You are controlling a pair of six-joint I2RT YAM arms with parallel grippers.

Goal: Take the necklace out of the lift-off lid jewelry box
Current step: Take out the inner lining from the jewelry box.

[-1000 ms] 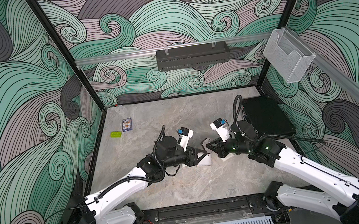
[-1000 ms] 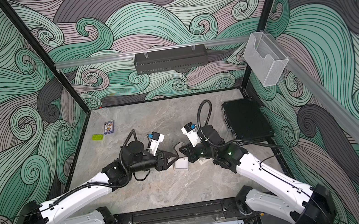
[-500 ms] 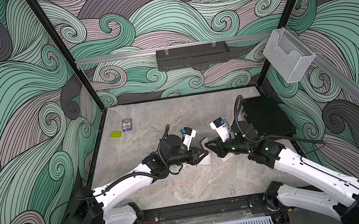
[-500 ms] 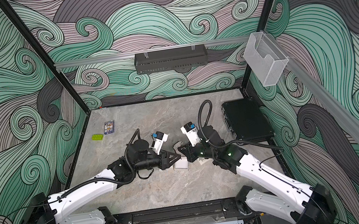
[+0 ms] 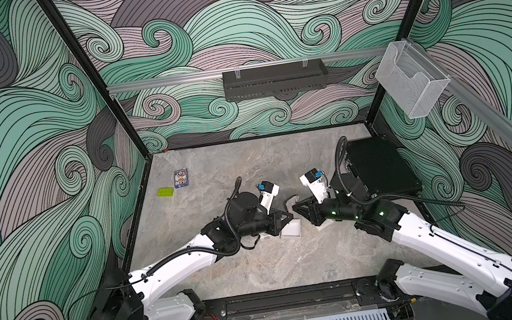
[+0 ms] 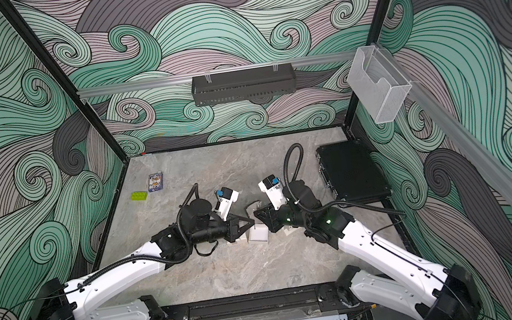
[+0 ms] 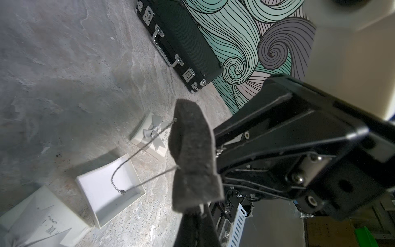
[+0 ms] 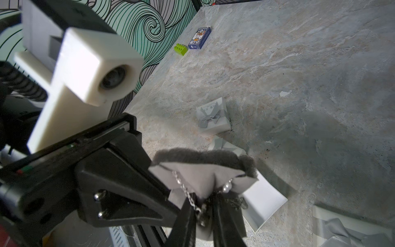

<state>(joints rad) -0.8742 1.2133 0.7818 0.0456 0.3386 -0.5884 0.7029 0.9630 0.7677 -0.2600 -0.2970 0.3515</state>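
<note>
Left gripper (image 8: 160, 179): jaws were clamped tight on one edge of the foam pad (image 7: 192, 154). Right gripper (image 7: 215, 149): jaws were narrow, with the pad's puckered opposite edge and some chain pinched between them. The pad hung between the two grippers, above the open box (image 7: 100, 196).

The necklace (image 7: 132, 157) was threaded through the pad and its loop drooped. The pendant (image 7: 123, 191) was over the box floor. I couldn't tell how high, or if it touched. The lid (image 7: 149, 136) lay off, just beside the box on the worktop (image 7: 64, 85).

Risks as I judged them:
- Pulling the grippers apart could tear the pad or strain the chain caught in the right jaws.
- If either side let go, the pad would swing.
- Sinking too low while moving sideways could snag the pendant on the box wall and drag the box along.
</note>
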